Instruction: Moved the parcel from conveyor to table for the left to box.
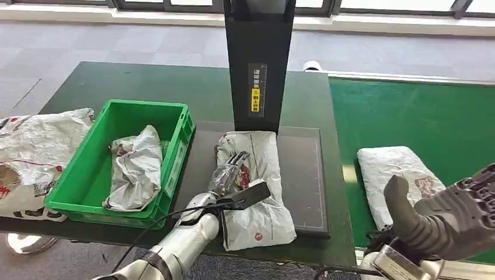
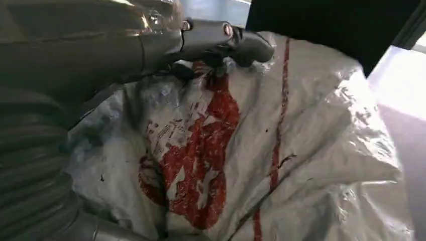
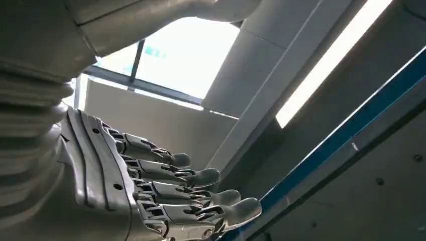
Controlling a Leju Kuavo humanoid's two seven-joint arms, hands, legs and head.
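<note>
- Left robot hand lies on top of the parcel, dark fingers stretched along its crumpled white-and-red wrap; in the left wrist view the thumb presses the plastic, but we cannot tell whether the fingers have actually clamped it.
- That parcel sits on the dark pad at the middle of the tabletop, just below the black scanner post.
- Right robot hand is raised at the near right with nothing in it, fingers straight and slightly apart, thumb standing up.
- We judge the transfer from the belt finished for this parcel; the boxing step belongs to the left arm now.
- Next we would need a firm hold on the slippery wrap, then a lift and a carry left over the rim of the green bin, which already contains one bag.
- Another parcel waits on the green conveyor, near the right robot hand.
- More white bags lie at the tabletop's left edge.
</note>
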